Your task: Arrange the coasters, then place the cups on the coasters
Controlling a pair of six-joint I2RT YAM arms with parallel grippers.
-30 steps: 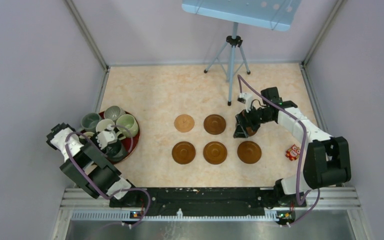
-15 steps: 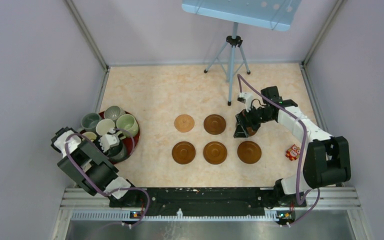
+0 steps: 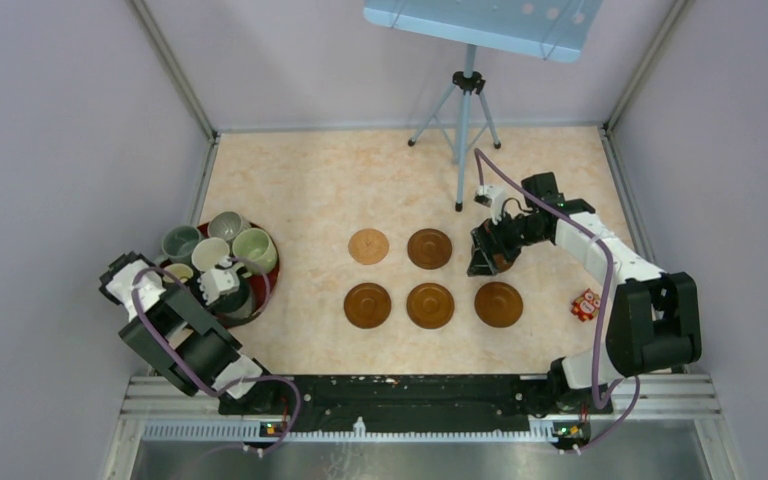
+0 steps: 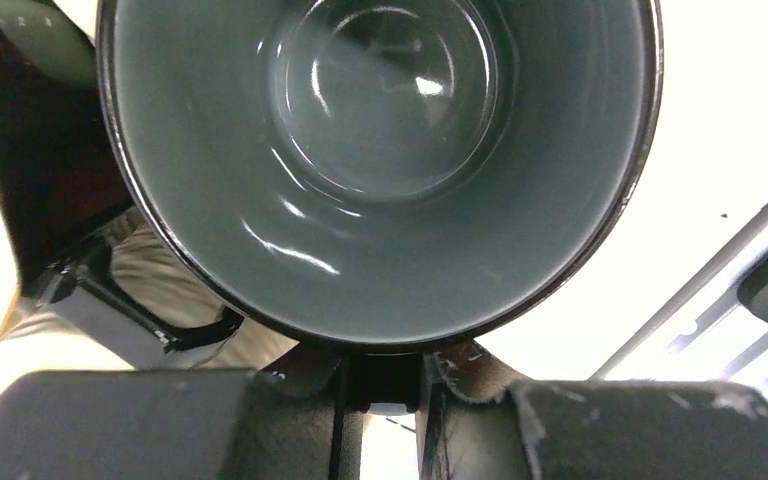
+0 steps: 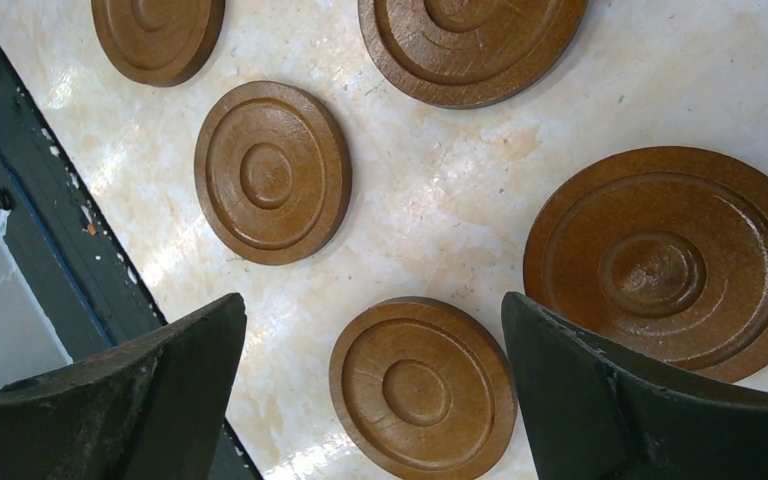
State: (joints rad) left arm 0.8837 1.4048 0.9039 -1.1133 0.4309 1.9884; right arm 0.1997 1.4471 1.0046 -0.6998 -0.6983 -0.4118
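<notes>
Five brown coasters (image 3: pixel 430 305) lie in two rows mid-table, the tan coaster (image 3: pixel 368 246) at the back left. My right gripper (image 3: pixel 488 256) hangs open over the back row's right end. In the right wrist view one of the brown coasters lies partly under one finger and another coaster (image 5: pixel 423 388) shows between the fingers of the gripper (image 5: pixel 372 330). On the dark red tray (image 3: pixel 263 287) my left gripper (image 3: pixel 226 284) is shut on the near side of a dark cup (image 4: pixel 380 150) with a grey inside. Several other cups (image 3: pixel 255 249) stand behind it.
A tripod (image 3: pixel 465 130) stands at the back of the table, with a light blue board above it. A small red and white item (image 3: pixel 587 303) lies near the right arm. The dark rail (image 5: pixel 50 260) marks the table's near edge.
The left gripper has closed on the dark cup on the tray, and the left arm has shifted slightly. The right arm and the coasters have not moved.
</notes>
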